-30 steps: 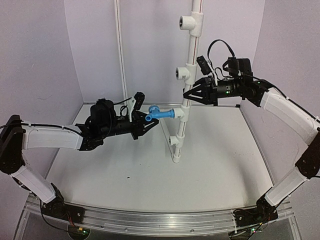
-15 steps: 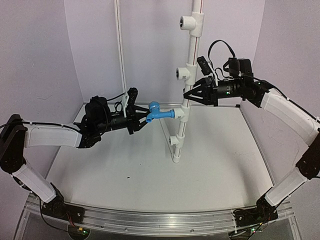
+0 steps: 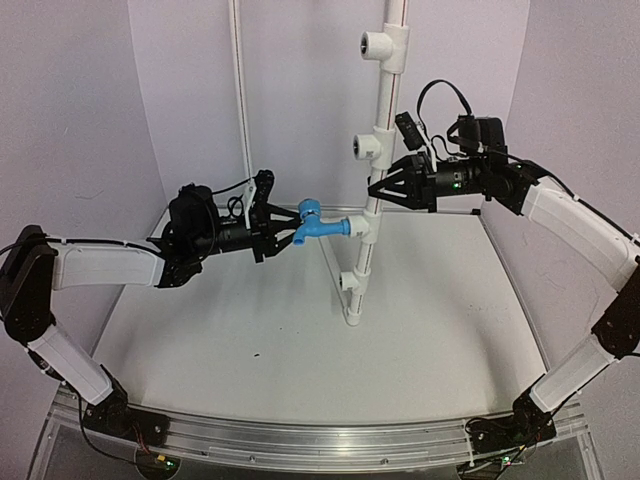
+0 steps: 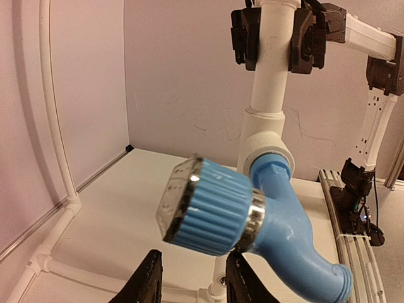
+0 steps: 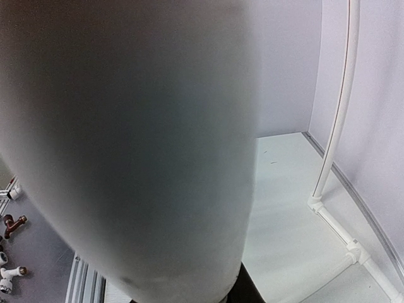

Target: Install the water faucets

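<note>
**A:** How does the left gripper [image 3: 286, 233] stand?

**B:** Its 2 fingers [image 4: 146, 281] are partly apart with nothing between them. The tips sit just below the ribbed knob [image 4: 202, 205] of the blue faucet [image 3: 320, 227].

**A:** Where is the faucet?

**B:** It juts leftward from a white tee fitting [image 3: 362, 229] on the upright pipe [image 3: 386, 105], with its spout pointing down.

**A:** And the right gripper [image 3: 374, 190]?

**B:** It is clamped tight on that pipe, just above the fitting.
</note>
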Robot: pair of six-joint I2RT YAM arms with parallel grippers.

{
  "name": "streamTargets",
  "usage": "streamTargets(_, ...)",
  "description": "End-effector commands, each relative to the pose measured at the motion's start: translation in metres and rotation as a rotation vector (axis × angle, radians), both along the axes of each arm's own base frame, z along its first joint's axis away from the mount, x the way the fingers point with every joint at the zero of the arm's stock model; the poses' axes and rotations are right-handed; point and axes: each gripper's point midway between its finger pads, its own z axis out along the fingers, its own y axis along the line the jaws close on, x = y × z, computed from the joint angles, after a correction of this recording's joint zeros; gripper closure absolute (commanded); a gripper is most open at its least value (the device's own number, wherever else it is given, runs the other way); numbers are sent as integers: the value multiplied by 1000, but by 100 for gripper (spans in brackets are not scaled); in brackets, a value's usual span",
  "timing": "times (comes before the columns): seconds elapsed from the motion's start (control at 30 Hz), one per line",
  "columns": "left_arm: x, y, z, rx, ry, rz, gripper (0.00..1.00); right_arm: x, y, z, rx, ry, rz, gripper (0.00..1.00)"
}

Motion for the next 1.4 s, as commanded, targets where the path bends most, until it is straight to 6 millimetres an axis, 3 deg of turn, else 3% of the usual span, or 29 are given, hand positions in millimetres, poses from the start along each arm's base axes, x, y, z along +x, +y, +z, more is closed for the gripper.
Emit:
streamTargets(0.0,-10,-1,64,-89,-187,-61,66,-10,-8,-31,-76,292,-40,100)
streamTargets(0.37,-39,10,92,-43,-327,-120,62,-6,-6,-33,-80,296,-48,100)
streamTargets(0.57,-29,19,110,-45,-321,-19,53,-4,-5,-33,-80,295,-49,100)
streamTargets(0.73,-9,29,114,-57,-147,80,34,-4,-5,-32,-79,291,-48,100)
streamTargets(0.8,-13,34,110,-81,-29,46,14,-5,-6,-32,-79,290,-50,100)
streamTargets(0.9,-26,31,99,-57,146,-57,1,-6,-6,-33,-82,286,-49,100)
streamTargets(1.1,-48,19,83,-59,427,-251,0,-7,-7,-36,-86,286,-47,100)
streamTargets(1.37,-33,8,68,-47,526,-239,0,-4,-5,-35,-83,291,-47,100)
